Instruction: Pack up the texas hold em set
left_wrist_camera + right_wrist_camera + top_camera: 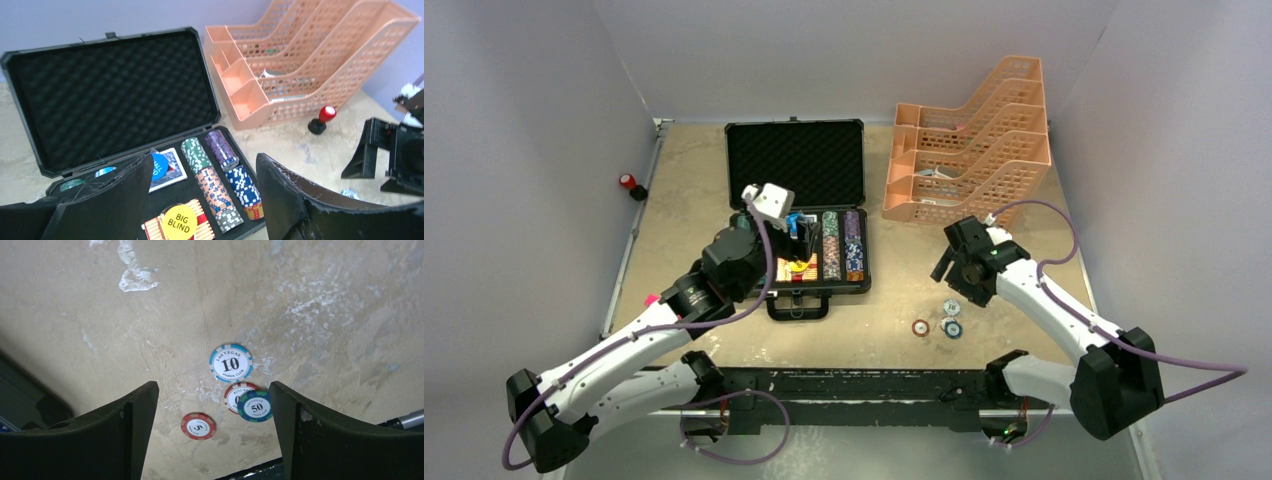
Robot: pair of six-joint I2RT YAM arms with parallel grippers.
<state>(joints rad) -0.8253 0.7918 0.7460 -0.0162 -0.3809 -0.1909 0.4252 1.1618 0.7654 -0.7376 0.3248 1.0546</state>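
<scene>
The black briefcase [794,160] lies open at the table's middle, its foam lid [110,95] raised. Its tray holds rows of multicoloured chips [220,180], a blue-backed card deck [172,172] with a blue button [160,166] on it, and a red deck [205,230] under a yellow BIG BLIND button [179,222]. My left gripper [800,240] hovers open and empty over the tray's left part. Several loose chips [944,320] lie on the table right of the case: a 10 [230,362], a 5 [198,426], and a 50 [256,407] overlapping a red-white one. My right gripper [946,268] hangs open above them.
The peach lattice rack [969,160] stands at the back right, close to the case. A red-topped black knob [322,120] sits in front of it. Another red-topped item [629,183] is at the far left edge. A pink marker [649,299] lies by my left arm.
</scene>
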